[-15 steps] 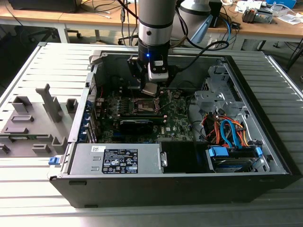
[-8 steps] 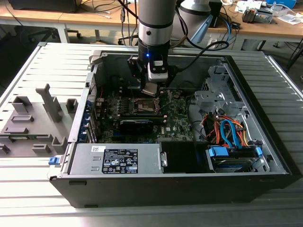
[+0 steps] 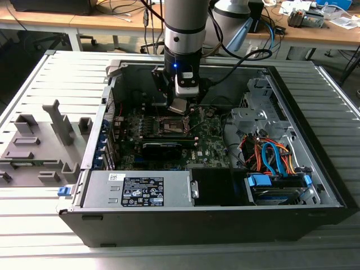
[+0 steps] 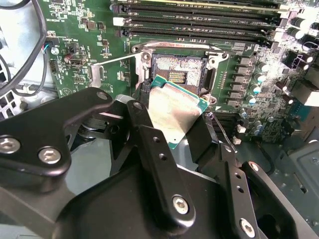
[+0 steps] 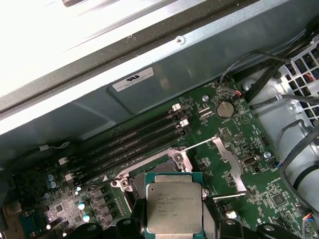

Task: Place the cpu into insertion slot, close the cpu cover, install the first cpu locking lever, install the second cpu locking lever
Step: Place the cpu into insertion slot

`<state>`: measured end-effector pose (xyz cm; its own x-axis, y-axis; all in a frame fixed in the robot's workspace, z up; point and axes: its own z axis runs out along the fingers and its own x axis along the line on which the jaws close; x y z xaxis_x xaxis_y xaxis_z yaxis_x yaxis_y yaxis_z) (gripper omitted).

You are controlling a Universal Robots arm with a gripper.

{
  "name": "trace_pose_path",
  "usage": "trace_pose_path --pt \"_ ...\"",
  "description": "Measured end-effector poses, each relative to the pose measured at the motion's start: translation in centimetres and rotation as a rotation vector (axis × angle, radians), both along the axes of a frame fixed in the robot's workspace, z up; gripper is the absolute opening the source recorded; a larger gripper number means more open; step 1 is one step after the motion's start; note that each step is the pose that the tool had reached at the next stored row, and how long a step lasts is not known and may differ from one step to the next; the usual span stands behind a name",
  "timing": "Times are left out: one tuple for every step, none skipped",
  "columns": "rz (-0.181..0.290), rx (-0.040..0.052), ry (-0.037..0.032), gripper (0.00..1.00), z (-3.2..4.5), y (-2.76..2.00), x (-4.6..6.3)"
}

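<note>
Two fingers of my gripper are clamped on opposite edges of the chip, and its silvery top shows plainly in the first wrist view. I hold it just above the socket, apart from it and not seated. The socket lies bare, with its gold contacts showing. The cover is swung open to one side of the socket, and two thin wire levers stick out beside it.

All of this is inside a black computer case that lies open on a ribbed metal table. On the floor of the case is the green circuit board. A grey power supply box sits along the near wall. Toward the exterior view's right, a drive bay has blue and orange cables looped over it. Long black memory slots run on the board between the socket and the case wall. A long black block lies on the board between the socket and the power supply box. Outside the case, at the exterior view's left, grey plastic fixtures stand on the table.
</note>
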<state>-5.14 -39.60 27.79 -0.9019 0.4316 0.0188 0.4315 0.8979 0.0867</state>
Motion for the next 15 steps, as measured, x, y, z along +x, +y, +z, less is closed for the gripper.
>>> trace_pose_path --pt "-0.001 0.0 0.0 0.54 0.0 0.0 0.0" --pt "-0.004 0.0 0.0 0.54 0.0 0.0 0.0" --pt "-0.006 -0.0001 0.0001 0.54 0.0 0.0 0.0" --pt "-0.008 -0.0002 0.0 0.54 0.0 0.0 0.0" --pt "-0.009 -0.0002 0.0 0.54 0.0 0.0 0.0" --pt "-0.011 -0.0001 0.0 0.54 0.0 0.0 0.0" --pt "-0.012 -0.0001 -0.0001 0.54 -0.01 0.0 0.0" --pt "-0.014 -0.0002 -0.0001 0.54 -0.01 0.0 0.0" --pt "-0.017 -0.0003 0.0 0.54 0.0 0.0 0.0" --pt "-0.018 -0.0004 0.0 0.54 0.0 0.0 0.0" --pt "-0.02 -0.0004 0.0 0.54 0.0 0.0 0.0" --pt "-0.022 -0.0004 0.0 0.54 0.0 0.0 0.0" --pt "-0.023 -0.0004 -0.0001 0.54 0.0 0.0 0.0" --pt "-0.025 -0.0004 0.0 0.54 0.0 0.0 0.0" --pt "-0.026 -0.0004 0.0 0.54 0.0 0.0 0.0"
